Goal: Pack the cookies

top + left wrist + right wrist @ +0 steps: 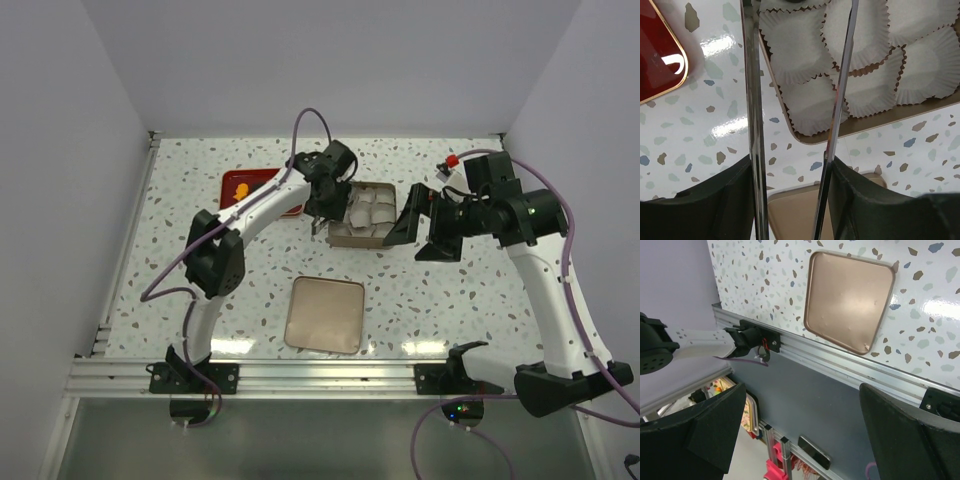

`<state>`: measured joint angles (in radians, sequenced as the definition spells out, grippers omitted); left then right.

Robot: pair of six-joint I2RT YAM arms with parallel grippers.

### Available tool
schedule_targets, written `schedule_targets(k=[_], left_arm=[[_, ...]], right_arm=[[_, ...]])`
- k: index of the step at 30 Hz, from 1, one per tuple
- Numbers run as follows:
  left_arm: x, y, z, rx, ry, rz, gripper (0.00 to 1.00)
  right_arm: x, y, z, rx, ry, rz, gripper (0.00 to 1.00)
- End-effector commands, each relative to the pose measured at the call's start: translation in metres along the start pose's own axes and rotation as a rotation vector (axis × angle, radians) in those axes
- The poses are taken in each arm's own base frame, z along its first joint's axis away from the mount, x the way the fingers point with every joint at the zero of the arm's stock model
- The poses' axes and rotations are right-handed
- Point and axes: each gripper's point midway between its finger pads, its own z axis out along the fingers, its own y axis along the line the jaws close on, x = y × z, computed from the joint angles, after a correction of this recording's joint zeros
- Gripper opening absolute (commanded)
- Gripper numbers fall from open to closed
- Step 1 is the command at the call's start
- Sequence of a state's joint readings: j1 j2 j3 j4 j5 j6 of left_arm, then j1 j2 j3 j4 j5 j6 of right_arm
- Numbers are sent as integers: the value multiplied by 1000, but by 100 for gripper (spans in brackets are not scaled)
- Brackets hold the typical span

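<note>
Terrazzo tabletop [400, 290], pale lilac walls [330, 60], aluminium rail [330, 378] along near edge

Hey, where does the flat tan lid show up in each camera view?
Top external: the lid lies low centre, just above the metal rail.
Left wrist: bottom centre, partly cut off.
Right wrist: upper right of centre, above the same rail.
Shared landmark: the speckled table, in all three.
</note>
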<state>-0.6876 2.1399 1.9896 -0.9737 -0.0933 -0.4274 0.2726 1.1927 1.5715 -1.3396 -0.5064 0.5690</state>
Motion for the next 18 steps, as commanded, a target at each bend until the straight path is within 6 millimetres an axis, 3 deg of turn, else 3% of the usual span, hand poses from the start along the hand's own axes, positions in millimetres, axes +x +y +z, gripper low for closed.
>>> schedule_targets(k=[1,6,10,14,17,18], left_arm=[[-22,0,-12,-13,-59,-20,57],[-34,-2,-35,-6,-101,-27,53],[-47,8,-75,-23,-169,-40,52],[-32,37,-93,-98,-148,-53,52],[-9,70,-96,-169,-117,-79,53],[8,83,-95,-192,-85,-88,53]], right_arm=[[-2,2,-7,3,-13,-29,99],[-2,2,-7,1,-16,-33,99],[-2,3,-7,-4,-13,-28,99],[-2,5,-5,-17,-13,-26,99],[-4,6,-3,-29,-15,-23,99],[-4,6,-2,-32,-11,-21,99]])
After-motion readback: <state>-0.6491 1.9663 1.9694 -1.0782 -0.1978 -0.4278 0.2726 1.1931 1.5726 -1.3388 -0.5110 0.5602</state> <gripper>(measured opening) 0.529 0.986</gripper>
